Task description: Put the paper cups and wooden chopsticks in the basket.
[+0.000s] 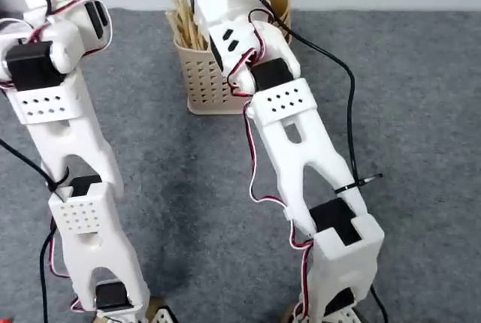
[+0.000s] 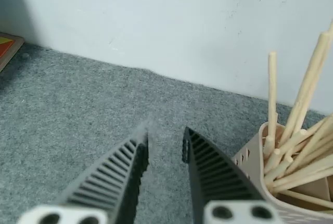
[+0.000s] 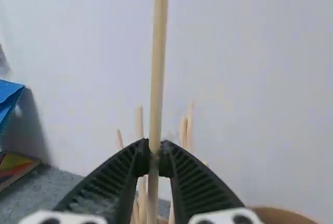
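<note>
Right gripper [image 3: 153, 156] is clamped on one wooden chopstick [image 3: 158, 52], pinched at the jaw tips. The stick's long axis is approx. upright and crosswise to the jaws, w/ its free end extending up against the white wall [image 3: 250, 52]. More chopsticks [image 1: 184, 22] stand in the beige perforated basket [image 1: 203, 83] at top centre of the high view, fanning up toward upper left. A brown curved rim [image 1: 284, 1] at the basket's right side is prob. a paper cup, not certain. Left gripper [image 2: 164, 139] has its jaws a little apart w/ nothing between them, over the grey carpet-like mat [image 2: 67, 94] just beside the basket. In the high view the left arm [image 1: 68, 143] occupies the left side; the right arm [image 1: 308, 158] runs from lower right to the basket. The mat meets the wall at the rear, where a blue item [image 3: 8, 104] sits at the wall foot.
</note>
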Tool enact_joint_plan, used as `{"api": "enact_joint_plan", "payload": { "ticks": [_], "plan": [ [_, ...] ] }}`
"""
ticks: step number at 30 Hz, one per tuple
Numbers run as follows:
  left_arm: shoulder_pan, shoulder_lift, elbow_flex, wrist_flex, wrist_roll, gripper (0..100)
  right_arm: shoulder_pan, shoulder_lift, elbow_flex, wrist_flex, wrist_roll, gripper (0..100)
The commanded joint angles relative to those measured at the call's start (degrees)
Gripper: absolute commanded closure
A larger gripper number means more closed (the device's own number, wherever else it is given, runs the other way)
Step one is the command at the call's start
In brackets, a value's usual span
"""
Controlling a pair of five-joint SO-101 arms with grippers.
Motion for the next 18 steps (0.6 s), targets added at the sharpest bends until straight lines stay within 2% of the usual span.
{"api": "enact_joint_plan", "payload": {
  "ticks": [1,6,18],
  "plan": [
    [-0.5,-0.6,-0.2,1.2,-0.2,90,0.4,-0.7,-3.3,-1.1,-0.4,99.1],
    [-0.5,-0.6,-0.2,1.2,-0.2,90,0.4,1.4,-3.3,-1.1,-3.3,99.1],
    [-0.5,-0.6,-0.2,1.2,-0.2,90,0.5,6.0,-3.3,-1.1,-3.2,99.1]
  ]
}}
